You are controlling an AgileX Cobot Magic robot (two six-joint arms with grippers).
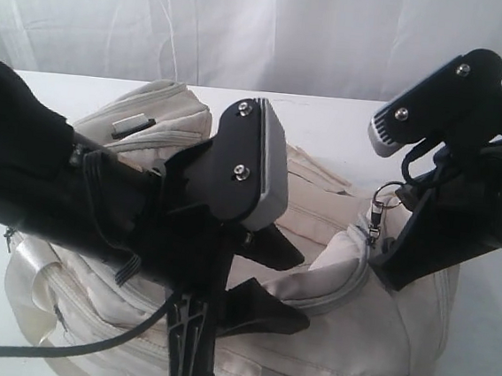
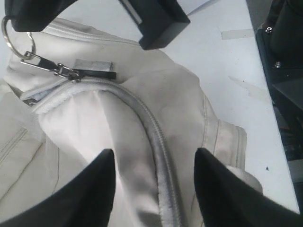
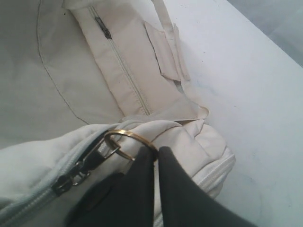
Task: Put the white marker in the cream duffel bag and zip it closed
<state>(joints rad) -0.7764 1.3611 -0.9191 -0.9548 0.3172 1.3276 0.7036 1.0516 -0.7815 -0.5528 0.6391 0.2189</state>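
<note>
**Right claw pinched on the zipper ring, left claw spread over the bag**

The right gripper (image 3: 155, 152) was clenched on the gold ring (image 3: 127, 136) of the zipper pull; the left gripper (image 2: 154, 161) stood released, its black fingers (image 2: 102, 165) straddling the grey zipper (image 2: 158, 142), contact with it unclear; the cream duffel bag (image 1: 343, 339) lay on a white table (image 1: 338, 116), with a white curtain (image 1: 249, 28) behind; the white marker could not be seen in any view; the left arm (image 1: 55, 187) stretched across the bag from the left, while the right arm (image 1: 463, 200) slanted down from the upper right
</note>
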